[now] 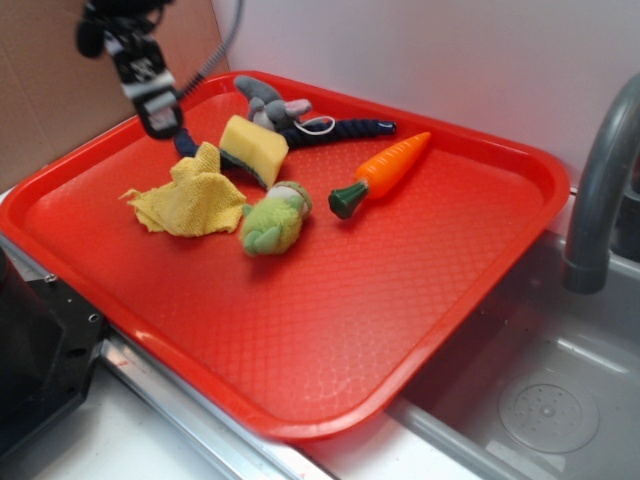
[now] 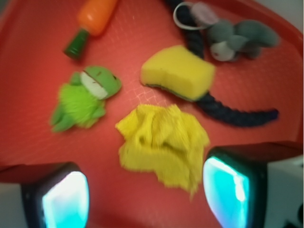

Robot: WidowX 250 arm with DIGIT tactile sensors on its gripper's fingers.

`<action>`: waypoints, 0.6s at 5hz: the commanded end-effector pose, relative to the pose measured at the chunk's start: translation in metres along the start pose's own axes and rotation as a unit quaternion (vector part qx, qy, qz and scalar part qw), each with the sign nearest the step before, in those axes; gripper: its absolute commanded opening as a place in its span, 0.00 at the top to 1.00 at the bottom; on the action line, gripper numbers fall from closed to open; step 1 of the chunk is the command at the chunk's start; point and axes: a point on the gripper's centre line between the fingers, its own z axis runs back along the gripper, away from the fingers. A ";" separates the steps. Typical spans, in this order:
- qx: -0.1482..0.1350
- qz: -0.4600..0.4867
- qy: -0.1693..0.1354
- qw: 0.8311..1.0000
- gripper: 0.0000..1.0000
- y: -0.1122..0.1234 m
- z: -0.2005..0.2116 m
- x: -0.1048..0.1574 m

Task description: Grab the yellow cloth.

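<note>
The yellow cloth (image 1: 190,200) lies crumpled on the left part of the red tray (image 1: 330,320). In the wrist view the cloth (image 2: 164,142) sits in the middle, its near edge between my two fingers. My gripper (image 1: 160,120) hangs above the tray's far left, a little behind and above the cloth. In the wrist view my gripper (image 2: 147,199) is open and empty, with its jaws wide apart and the cloth closer to the right finger (image 2: 228,190).
A pale-yellow sponge block (image 1: 252,148) lies just behind the cloth, touching a dark rope toy (image 1: 330,128) with a grey plush (image 1: 268,105). A green plush toy (image 1: 275,220) and a toy carrot (image 1: 380,172) lie to the right. A sink (image 1: 540,400) and faucet (image 1: 600,180) stand at the right.
</note>
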 end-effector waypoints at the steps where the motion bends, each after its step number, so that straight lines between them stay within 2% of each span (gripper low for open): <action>1: 0.009 -0.027 0.011 1.000 0.00 0.005 -0.043 0.014; 2: 0.002 0.012 0.043 0.999 1.00 0.015 -0.062 0.011; 3: 0.002 0.016 0.057 0.998 1.00 0.022 -0.072 0.010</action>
